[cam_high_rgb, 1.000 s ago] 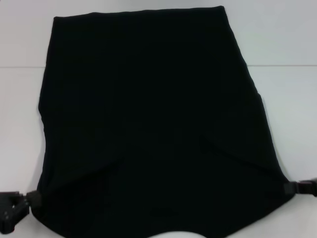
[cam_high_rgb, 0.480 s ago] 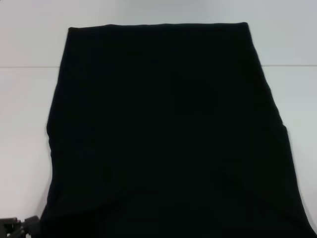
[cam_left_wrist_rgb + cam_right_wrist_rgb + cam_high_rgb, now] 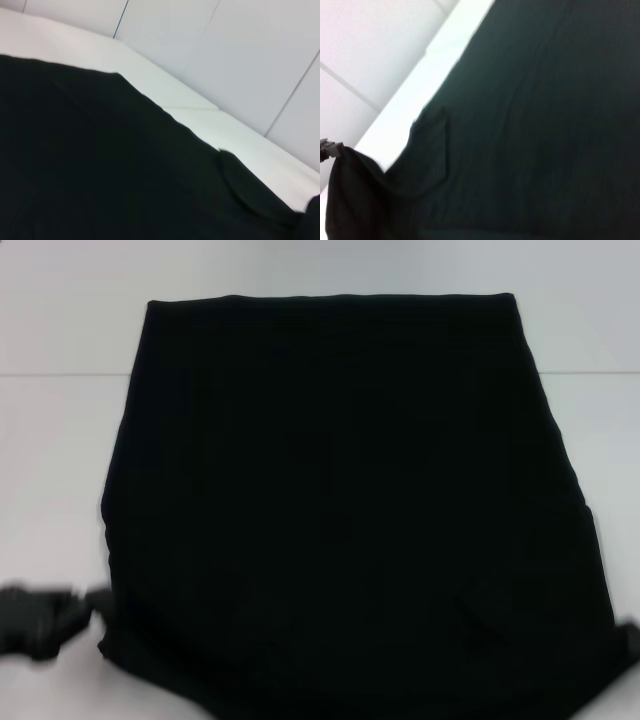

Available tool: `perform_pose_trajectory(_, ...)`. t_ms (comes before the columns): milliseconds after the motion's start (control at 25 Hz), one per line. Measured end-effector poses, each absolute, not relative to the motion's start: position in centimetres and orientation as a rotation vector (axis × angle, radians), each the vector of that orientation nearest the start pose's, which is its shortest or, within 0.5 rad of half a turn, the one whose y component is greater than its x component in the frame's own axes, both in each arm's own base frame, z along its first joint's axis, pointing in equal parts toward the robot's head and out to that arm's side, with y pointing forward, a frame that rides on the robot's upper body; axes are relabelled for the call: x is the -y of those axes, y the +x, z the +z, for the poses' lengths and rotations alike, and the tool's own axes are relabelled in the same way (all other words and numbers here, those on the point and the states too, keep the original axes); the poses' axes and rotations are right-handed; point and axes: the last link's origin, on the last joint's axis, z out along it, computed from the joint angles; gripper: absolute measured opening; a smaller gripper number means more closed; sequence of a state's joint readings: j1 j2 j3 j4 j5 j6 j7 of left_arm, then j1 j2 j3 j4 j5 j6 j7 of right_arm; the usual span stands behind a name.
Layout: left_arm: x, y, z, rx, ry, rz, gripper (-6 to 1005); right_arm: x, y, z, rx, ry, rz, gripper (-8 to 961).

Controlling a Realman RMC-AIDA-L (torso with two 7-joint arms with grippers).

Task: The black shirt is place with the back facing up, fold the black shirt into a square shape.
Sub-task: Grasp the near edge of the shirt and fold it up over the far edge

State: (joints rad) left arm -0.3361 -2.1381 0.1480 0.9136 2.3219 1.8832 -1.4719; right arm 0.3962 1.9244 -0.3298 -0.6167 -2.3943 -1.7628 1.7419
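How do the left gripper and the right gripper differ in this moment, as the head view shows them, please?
The left gripper shows plainly as a dark body beside the black shirt's near left corner; the right gripper is only a sliver at the picture's edge by the near right corner. The left one sits a little farther from the robot than the right. Both meet the shirt at its near corners.

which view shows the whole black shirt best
The head view: the black shirt shows nearly whole on the table. Each wrist view shows only part of its fabric and one edge.
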Motion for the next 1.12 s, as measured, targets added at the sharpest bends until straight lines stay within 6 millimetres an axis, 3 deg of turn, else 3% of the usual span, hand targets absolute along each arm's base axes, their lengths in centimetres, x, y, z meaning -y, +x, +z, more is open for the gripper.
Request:
perform_pose_trajectory(80,-26.3,-32.9,6.0,0.995,-2.453,-0.722,10,-28.0,35.1,7.3,-1.426,-2.472,0.562,75)
perform_pose_trajectory(120,-27.9,-32.5,6.0,0.991,-2.442,-0.721,10,-30.3,34.1,7.5,-1.402,-2.451,0.564,75)
perform_pose_trajectory(160,-29.2,-32.0,6.1,0.985,-2.438,-0.725,11,-30.3,34.1,7.5,-1.402,-2.451,0.564,76)
perform_pose_trajectory(320,-34.5,-30.3,6.8,0.980,-2.393,-0.704,9,-34.8,32.1,7.7,-1.360,-2.386,0.538,79)
perform_pose_trajectory(560,-40.4,-28.1,7.5,0.922,-2.306,-0.634,11,-40.5,30.3,7.1,-1.301,-2.249,0.507,83)
perform_pose_trajectory(840,-45.3,-26.6,6.9,0.887,-2.156,-0.520,10,-46.2,27.1,5.2,-1.187,-2.139,0.407,87)
perform_pose_trajectory(1120,-47.8,-25.3,6.3,0.832,-2.099,-0.421,11,-48.8,25.0,5.1,-1.104,-2.053,0.382,92)
